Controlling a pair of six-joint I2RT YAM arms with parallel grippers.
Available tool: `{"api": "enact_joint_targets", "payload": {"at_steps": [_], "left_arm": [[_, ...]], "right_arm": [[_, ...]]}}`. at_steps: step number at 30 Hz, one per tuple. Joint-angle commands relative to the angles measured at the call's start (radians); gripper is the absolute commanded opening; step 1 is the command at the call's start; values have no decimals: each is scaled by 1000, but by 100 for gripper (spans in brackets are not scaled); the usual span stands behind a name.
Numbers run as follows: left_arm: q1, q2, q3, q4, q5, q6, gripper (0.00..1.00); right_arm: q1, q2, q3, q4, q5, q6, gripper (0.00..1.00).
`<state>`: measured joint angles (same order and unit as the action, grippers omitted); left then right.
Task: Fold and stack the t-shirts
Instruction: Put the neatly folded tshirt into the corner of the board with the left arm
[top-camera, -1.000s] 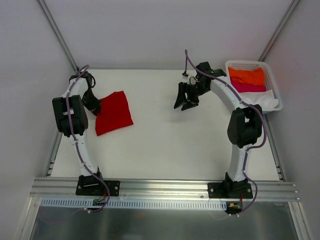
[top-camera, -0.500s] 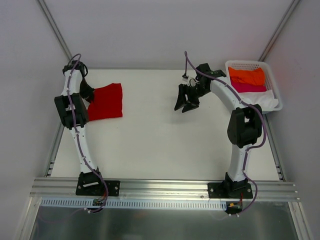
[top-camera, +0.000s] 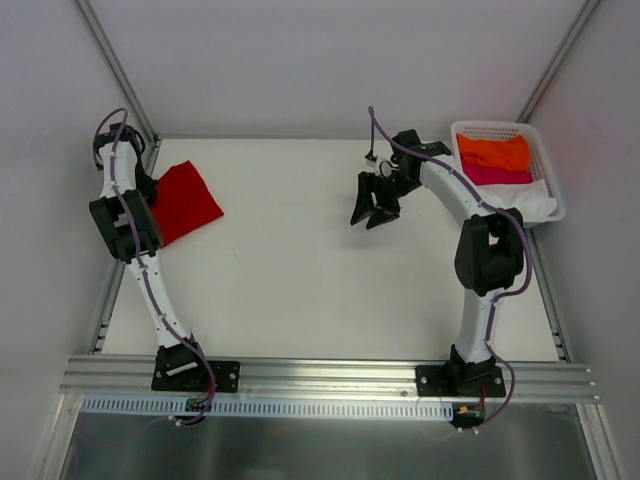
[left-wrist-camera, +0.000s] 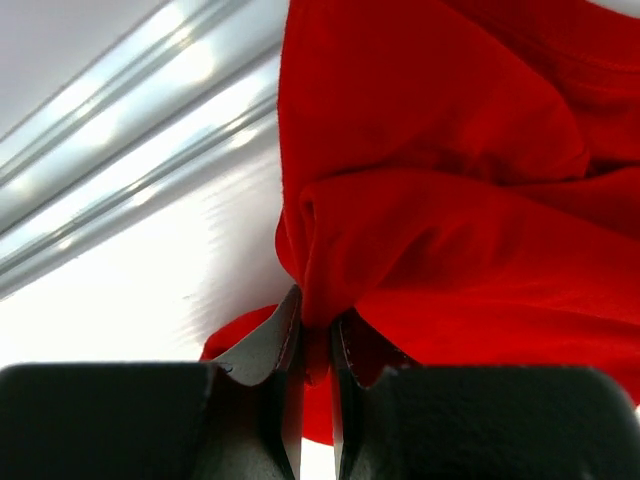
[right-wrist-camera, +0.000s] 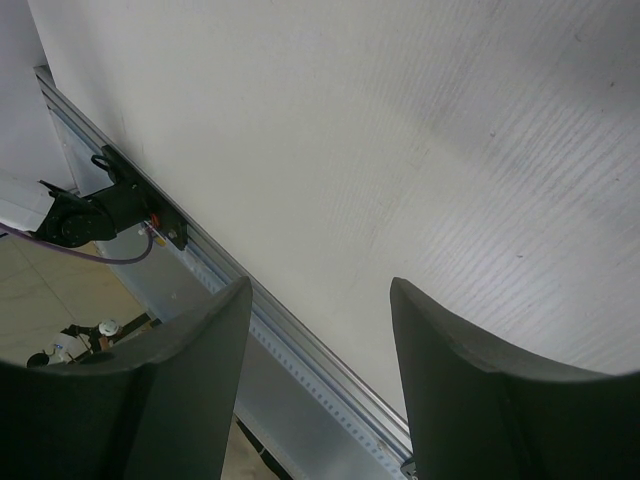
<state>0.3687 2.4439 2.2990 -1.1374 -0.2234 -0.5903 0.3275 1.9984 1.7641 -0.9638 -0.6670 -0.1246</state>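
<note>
Overhead view. My left gripper (left-wrist-camera: 315, 335) is at the far left corner of the table (top-camera: 330, 290), largely hidden under my own left arm (top-camera: 125, 215). The red shirt (top-camera: 185, 200) lies folded beside that arm, close to the table's left edge, with its near corner pointing toward the middle of the table.

Left wrist view. My left jaws are pressed nearly together on a gathered fold of the red shirt. The cloth rises from between the two fingers (left-wrist-camera: 288, 350) and spreads in soft ridges across the upper right of the view. A metal rail (left-wrist-camera: 120, 150) runs diagonally along the table edge just beside the cloth. I cannot tell whether the pinched fold rests on the table or hangs a little above it.

Overhead view, right side. My right gripper (top-camera: 375, 210) hangs above the far middle of the table, well apart from the red shirt, fingers pointing down. Its jaws are spread and hold nothing. The right wrist view shows bare table and the metal edge rail between the fingers.

Basket (top-camera: 548, 175), far right corner. The orange shirt (top-camera: 495, 152) lies at the far end. The pink shirt (top-camera: 495, 175) shows just beside it on the near side. The white shirt (top-camera: 530, 200) is draped at the near end, over the rim.
</note>
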Motion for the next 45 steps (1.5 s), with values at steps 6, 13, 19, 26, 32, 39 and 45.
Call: {"api": "enact_joint_targets", "payload": {"at_steps": [6, 13, 19, 26, 32, 39, 45], "left_arm": [[-16, -80, 66, -16, -131, -13, 58], [-171, -268, 134, 54, -124, 93, 44], [-307, -353, -22, 68, -2, 21, 0], [-313, -263, -165, 68, 99, -42, 0], [-312, -221, -159, 76, 133, -54, 0], [-310, -169, -142, 99, 154, -39, 0], [-312, -189, -208, 97, 61, -45, 0]], "right_arm": [[-1, 7, 9, -38, -8, -7, 61], [8, 19, 18, -36, -13, -12, 61], [21, 11, 17, -30, -2, -18, 61], [24, -7, -12, -30, 9, -49, 60], [21, 8, -20, -30, 21, -60, 60], [19, 10, -8, -26, 17, -63, 60], [21, 3, -18, -26, 20, -64, 60]]}}
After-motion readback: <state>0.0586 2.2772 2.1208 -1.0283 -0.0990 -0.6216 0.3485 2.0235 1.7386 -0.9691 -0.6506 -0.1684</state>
